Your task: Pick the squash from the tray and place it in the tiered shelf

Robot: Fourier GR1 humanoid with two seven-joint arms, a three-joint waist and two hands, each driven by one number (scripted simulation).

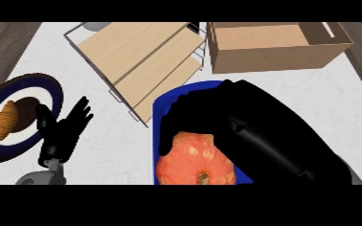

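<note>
Squash, orange, is lying in the blue tray at the near centre of the surface. Its stem end is facing near; its far and right parts are hidden.

Right robot hand is sitting directly over the squash, fingers bending down across its far and left side, curling round it. The hand and its forearm are covering most of the tray's right half. Contact looks likely; whether the squash is lifted off the tray I cannot tell.

Tiered shelf, wire frame with light wood boards, is standing just beyond the tray, touching or nearly touching its far-left corner. An open cardboard box is sitting to the right of the shelf, at the far side.

Left robot hand is resting at the near left, fingers straight and spread, holding nothing. Just left of it, a dark-rimmed plate is carrying a brown food item.
</note>
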